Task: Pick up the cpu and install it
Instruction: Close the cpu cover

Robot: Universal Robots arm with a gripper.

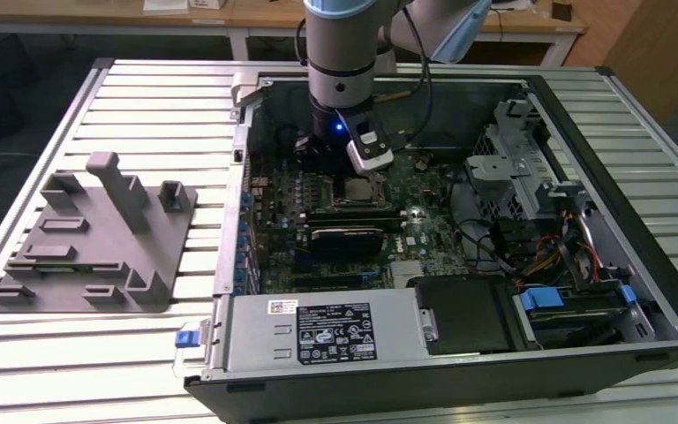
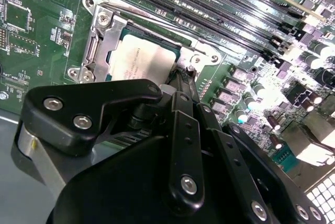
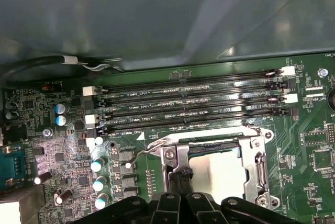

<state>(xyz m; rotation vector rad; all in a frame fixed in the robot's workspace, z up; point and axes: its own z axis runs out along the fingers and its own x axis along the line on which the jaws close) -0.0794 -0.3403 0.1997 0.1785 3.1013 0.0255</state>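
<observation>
Nearest, on the slatted metal table: an open computer case, with a silver power supply along its near wall. Toward the exterior view's left, apart from the case, a grey fixture block with upright posts. Farther in, flat on the case's floor, the green motherboard.

Around the middle of that board, the cpu: small, flat and square. In both wrist views, a pale silvery-grey top plate on the cpu, with a narrow darker border around the plate in the second wrist view. Lies level inside the metal socket frame, enclosed by it on every visible side, with screw heads at the frame's corners.

Directly over the socket, the gripper, black, hanging from the arm reaching down into the case from above. Fingertips drawn together into one narrow tip, no gap between them, clamped on nothing. Tip low at one edge of the cpu, just beside the frame's inner side; touching or just clear, impossible to tell. In the second wrist view, the gripper with its black links large in the foreground.

Beyond the socket, between it and the case's far wall: four long black memory slots, side by side. Toward the exterior view's right, a grey drive cage. Farthest of all, a wooden desk.
</observation>
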